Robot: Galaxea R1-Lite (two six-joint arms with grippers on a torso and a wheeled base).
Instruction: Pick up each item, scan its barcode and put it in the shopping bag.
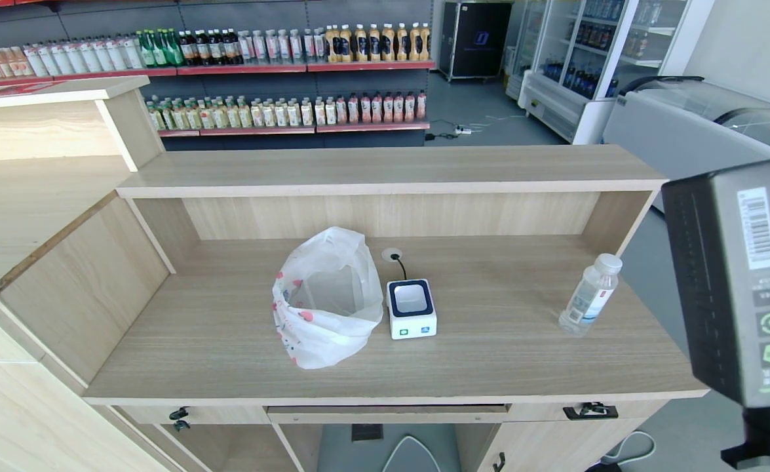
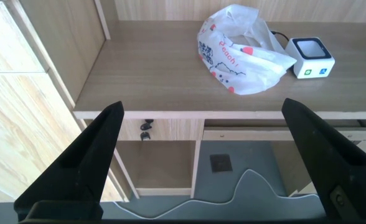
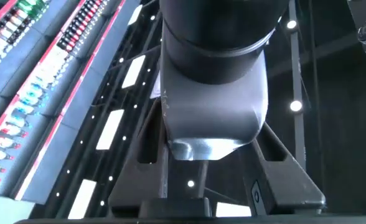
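Head view: the carton (image 1: 745, 282) is held up close to the camera at the far right, off the right end of the counter (image 1: 489, 354) and above its level. Its long axis stands upright. A grey face with a barcode strip is turned toward the camera, and a dark face is turned toward the counter.

In the right wrist view the right gripper (image 3: 213, 134) points about level, tipped only slightly up. Its fingers (image 3: 147, 168) are clamped on either side of the carton's lower end, and the carton stands upright across the gripper.

The bottle (image 1: 590, 295) stands on the right part of the counter, cap up and long axis upright. It is well apart from the scanner (image 1: 411, 308).

The scanner sits near the middle of the counter with its window facing up. Its cable (image 1: 399, 265) runs back to a hole in the counter.

The bag (image 1: 326, 308) is just beside the scanner on the robot's left, with its mouth gaping upward. I cannot tell whether the two touch.

In the left wrist view the left gripper (image 2: 203, 106) hangs in front of the counter's front edge, above the top. Its fingers are spread wide with nothing between them.
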